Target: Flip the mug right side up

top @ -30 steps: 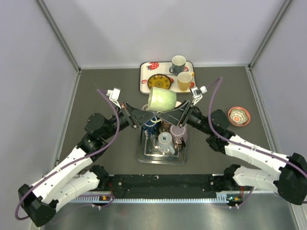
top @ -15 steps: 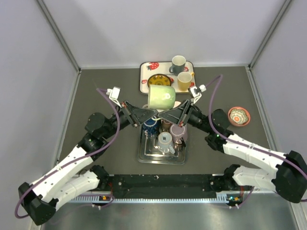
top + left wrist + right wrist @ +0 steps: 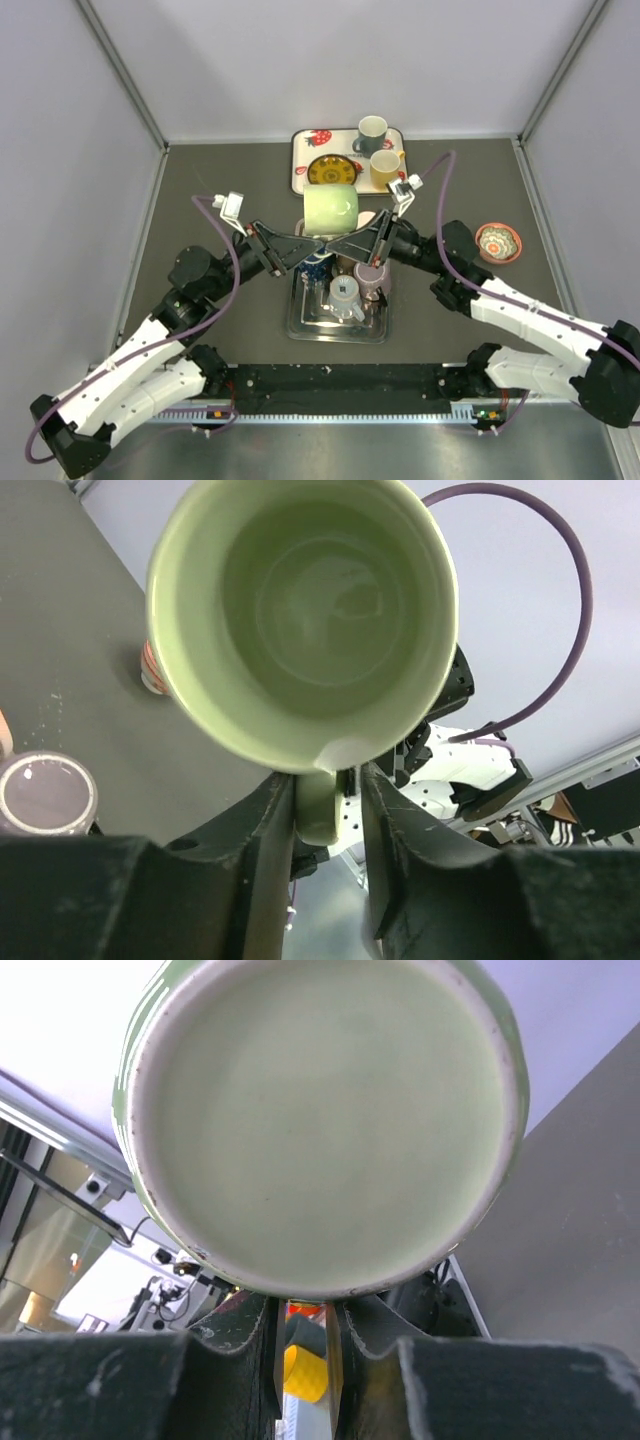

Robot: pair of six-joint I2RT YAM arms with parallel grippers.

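Both arms have crept a little since the earlier frame, the right gripper (image 3: 347, 243) has drawn its fingers in, and the mug (image 3: 331, 210) has rolled slightly between the two tools.

We see that gripper now pinched tight on the handle (image 3: 320, 815), with the mug's base filling its wrist view. The left gripper (image 3: 303, 245) straddles the same handle from the other side. Its fingers stand a little apart, with a thin gap showing along one of them, and the mug's mouth faces its camera.

We count two arms and one green mug in the air. The steel tray (image 3: 300, 325) below holds at least three mugs: a blue mug (image 3: 315, 262), a white mug (image 3: 345, 293) and a pink mug (image 3: 370, 273). The grippers hide part of that tray. On the far tray (image 3: 300, 185) are two more, a grey mug (image 3: 372, 131) and a yellow mug (image 3: 384, 168), plus one plate (image 3: 332, 170). One bowl (image 3: 497, 242) sits alone at the right.

The green mug lies on its side just above the meeting fingertips, over the far end of the steel tray, mouth to the left and base to the right.
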